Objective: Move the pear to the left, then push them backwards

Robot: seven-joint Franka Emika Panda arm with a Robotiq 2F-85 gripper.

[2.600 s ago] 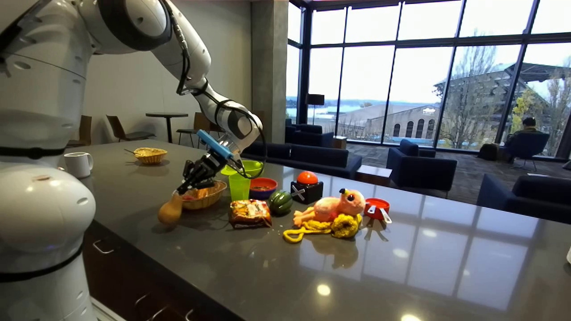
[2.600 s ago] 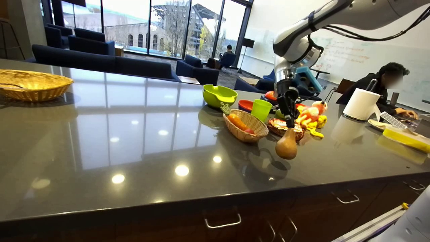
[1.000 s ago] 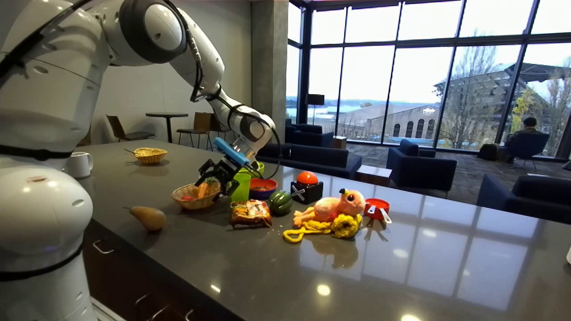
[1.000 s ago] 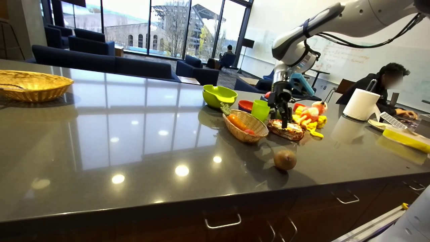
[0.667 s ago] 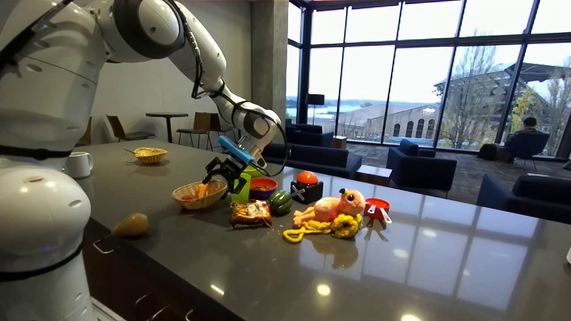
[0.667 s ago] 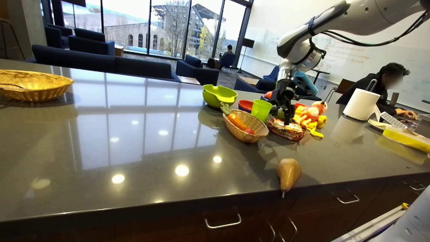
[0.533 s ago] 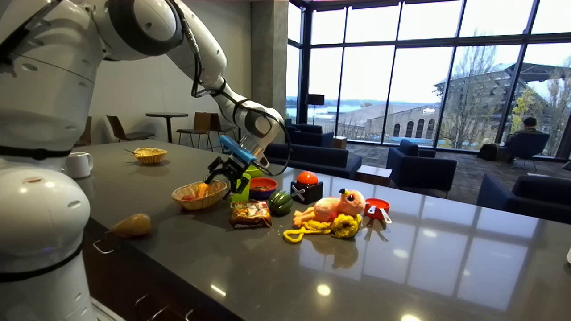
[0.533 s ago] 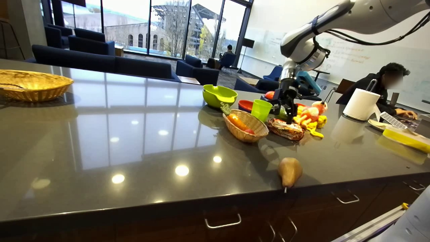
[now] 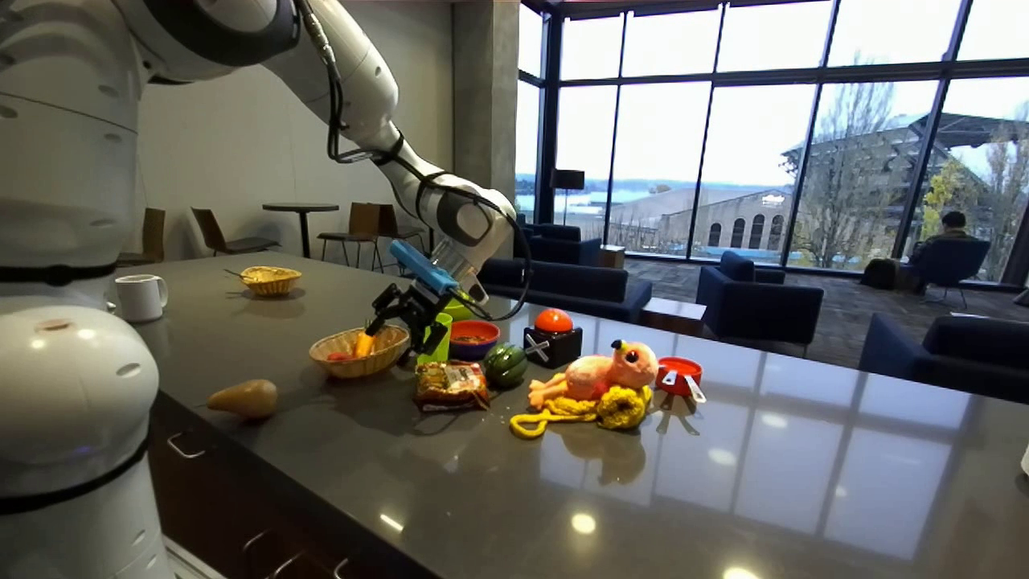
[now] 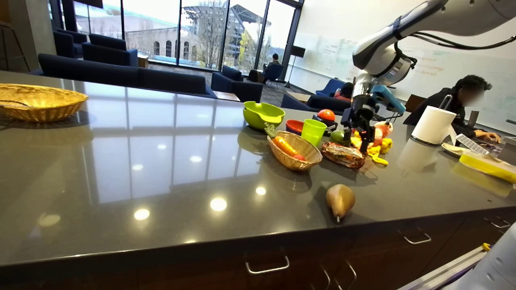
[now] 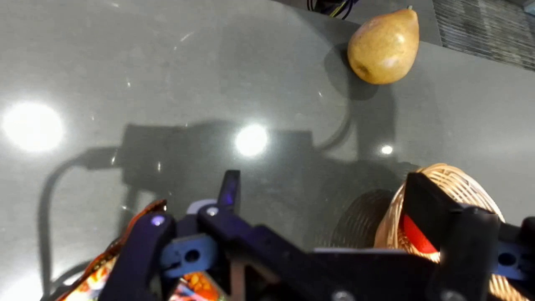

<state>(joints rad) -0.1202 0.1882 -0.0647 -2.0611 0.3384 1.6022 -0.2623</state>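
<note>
My gripper (image 11: 324,182) hangs above the counter (image 10: 161,225), its fingers spread wide with nothing between them. The pear (image 10: 340,200) lies on its side, well apart from me, near one edge of the counter with its stem pointing towards that edge. I judge the leftward move to be done; the backward push would follow. Were I to grip it again, I should come down from above, line up across the fat end rather than the tapering neck, and go low before I pinch — so round a thing may slide out of a shallow grip. When I push, slow pressure low on the bulge should serve best; nudged towards the edge, it could roll off.

Things are crowded here. The wicker basket (image 9: 362,369), holding a carrot (image 10: 285,146), sits by one finger and the packet (image 9: 450,388) by the other; whether I touch either I cannot tell. The lime-green cup (image 10: 313,132) stands upright just beyond the basket — so I had best rise before swinging across. The plush bird (image 9: 593,376) and striped squash (image 9: 506,367) lie away from the pear and should not hinder me.
</note>
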